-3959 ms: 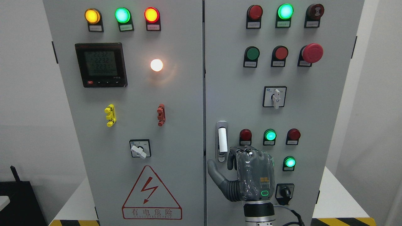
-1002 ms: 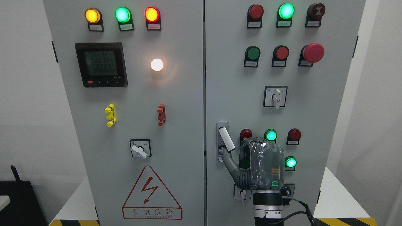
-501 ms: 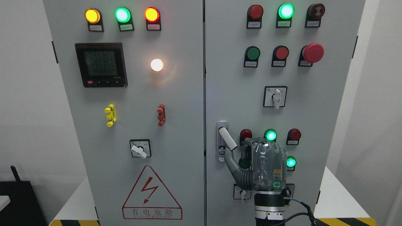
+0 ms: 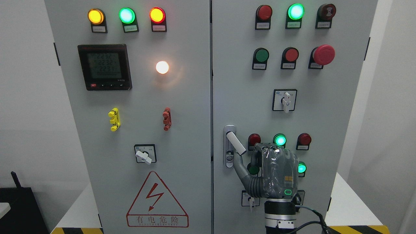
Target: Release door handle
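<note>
Low and right of centre, the right hand [image 4: 271, 172] is touching the tilted door handle [image 4: 236, 143] with its thumb, fingers curled beside it, release apparently unfinished.

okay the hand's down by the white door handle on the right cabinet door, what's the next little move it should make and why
Probably draw the right hand a little down and to the right, off the white door handle. The handle is swung out at a tilt, and the thumb reaches up to its lower end; whether they touch is unclear. Backing away would make the release plain.
</note>
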